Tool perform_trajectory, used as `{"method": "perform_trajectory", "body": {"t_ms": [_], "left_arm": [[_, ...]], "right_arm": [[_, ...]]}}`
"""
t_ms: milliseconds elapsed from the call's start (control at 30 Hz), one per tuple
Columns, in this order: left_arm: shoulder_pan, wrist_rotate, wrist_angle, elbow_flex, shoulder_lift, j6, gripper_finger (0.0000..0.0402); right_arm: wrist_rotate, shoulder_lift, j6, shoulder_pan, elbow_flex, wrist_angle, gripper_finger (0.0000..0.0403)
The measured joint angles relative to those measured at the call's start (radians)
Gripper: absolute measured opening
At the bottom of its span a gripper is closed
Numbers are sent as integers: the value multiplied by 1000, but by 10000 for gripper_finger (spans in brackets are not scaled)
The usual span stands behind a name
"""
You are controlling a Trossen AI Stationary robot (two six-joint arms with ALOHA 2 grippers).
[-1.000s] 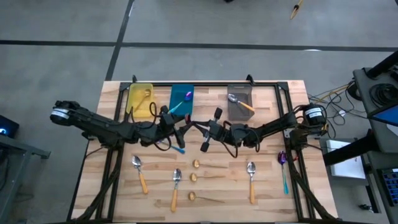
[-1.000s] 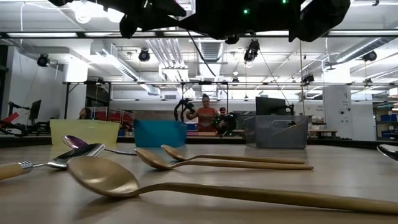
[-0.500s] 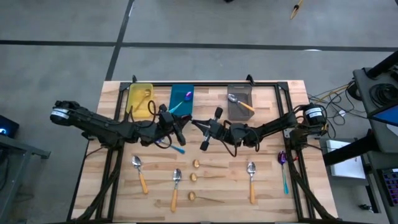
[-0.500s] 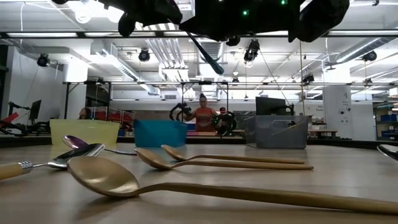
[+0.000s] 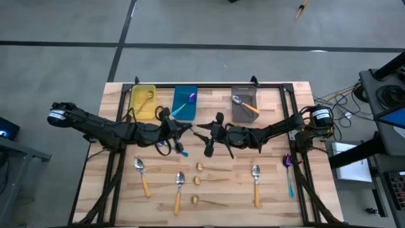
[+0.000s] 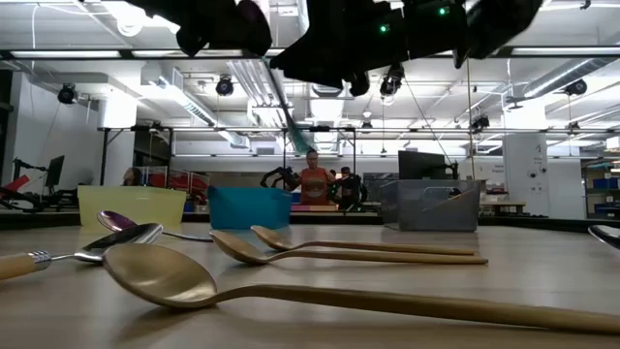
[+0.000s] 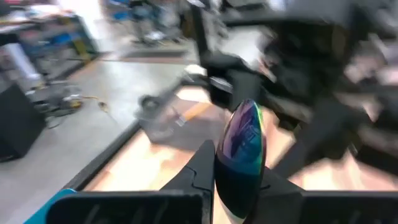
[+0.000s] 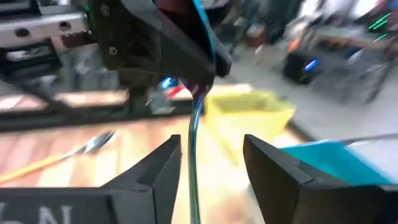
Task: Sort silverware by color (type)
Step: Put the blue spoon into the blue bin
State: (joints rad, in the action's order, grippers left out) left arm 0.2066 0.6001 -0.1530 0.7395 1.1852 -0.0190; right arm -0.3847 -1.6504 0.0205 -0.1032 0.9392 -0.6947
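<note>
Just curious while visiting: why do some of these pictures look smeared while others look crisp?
Left wrist view: the background streaks with motion blur, while the purple spoon close to the lens is clearer. Right wrist view: the room and the yellow bin are soft and smeared. Low view: the nearest gold spoon is crisp, under bright ceiling lights. High view: evenly lit, the table sharp.

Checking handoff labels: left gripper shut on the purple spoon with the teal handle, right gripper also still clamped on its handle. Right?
Not quite. The left gripper is shut on the purple spoon, but the right gripper is open: the right wrist view shows its fingers standing apart on either side of the teal handle, not clamped on it.
</note>
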Motion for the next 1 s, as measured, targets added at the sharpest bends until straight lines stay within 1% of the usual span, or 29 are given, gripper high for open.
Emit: {"method": "perform_trajectory", "body": {"t_ms": [100, 167, 267, 333, 500, 567, 633, 833, 867, 1000], "left_arm": [[0, -94, 75, 0, -10, 47, 2], [0, -150, 91, 0, -11, 68, 2], [0, -174, 99, 0, -8, 88, 2], [0, -174, 98, 0, -8, 92, 2], [2, -174, 97, 0, -9, 87, 2], [2, -175, 100, 0, -9, 82, 2], [2, -175, 100, 0, -8, 82, 2], [2, -173, 82, 0, -8, 81, 5], [2, -173, 82, 0, -8, 78, 7], [3, -173, 79, 0, -5, 90, 8]], "right_arm": [[130, 1, -61, 19, 70, 202, 178], [196, -7, -81, 28, 121, 327, 180], [268, -26, -64, 33, 176, 453, 180], [287, -44, -52, 32, 203, 487, 180], [288, -71, -36, 32, 226, 484, 170], [287, -76, -34, 32, 227, 472, 154], [280, -80, -24, 34, 227, 465, 130], [281, -87, -8, 39, 227, 417, 25], [280, -87, -6, 39, 227, 417, 18], [281, -87, -2, 38, 227, 418, 11]]}}
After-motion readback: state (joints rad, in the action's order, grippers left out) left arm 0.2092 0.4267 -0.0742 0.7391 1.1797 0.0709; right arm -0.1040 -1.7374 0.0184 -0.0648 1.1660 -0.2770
